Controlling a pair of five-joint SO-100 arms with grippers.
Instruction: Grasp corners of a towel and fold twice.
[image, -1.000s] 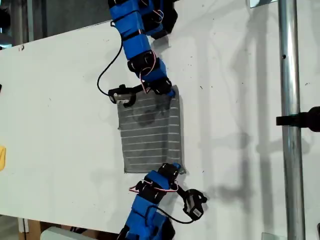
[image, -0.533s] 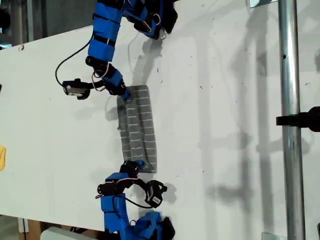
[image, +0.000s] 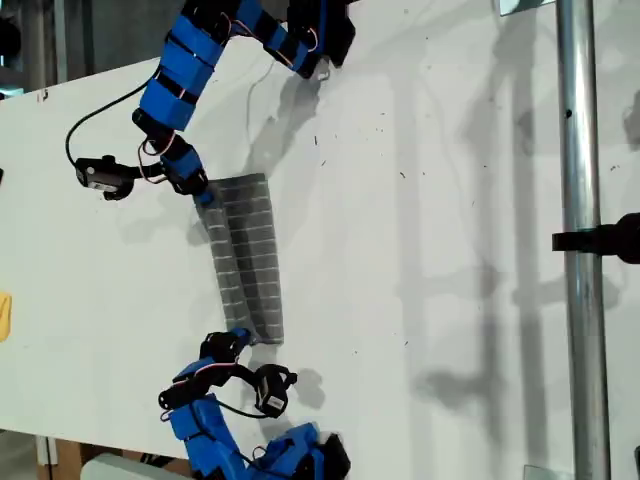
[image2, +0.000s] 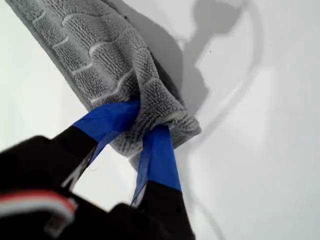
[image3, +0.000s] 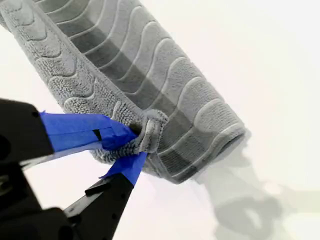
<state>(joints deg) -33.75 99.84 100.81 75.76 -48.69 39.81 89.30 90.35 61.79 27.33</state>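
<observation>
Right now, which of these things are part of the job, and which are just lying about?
Job: towel, my first gripper, my second gripper, each pinching it.
Lying about: metal pole, yellow thing at the exterior view's left edge.

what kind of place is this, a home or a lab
Most likely a lab or workshop test bench, not a home: a bare white tabletop, two blue arms working one grey towel, and a metal pole with a clamp at the exterior view's right.

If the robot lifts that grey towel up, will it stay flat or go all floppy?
Probably floppy: the towel already bends over itself where it is folded. It bunches between the tips of my first gripper, so it seems soft. Its looped weave looks grippy, so it is unlikely to slip out.
</observation>
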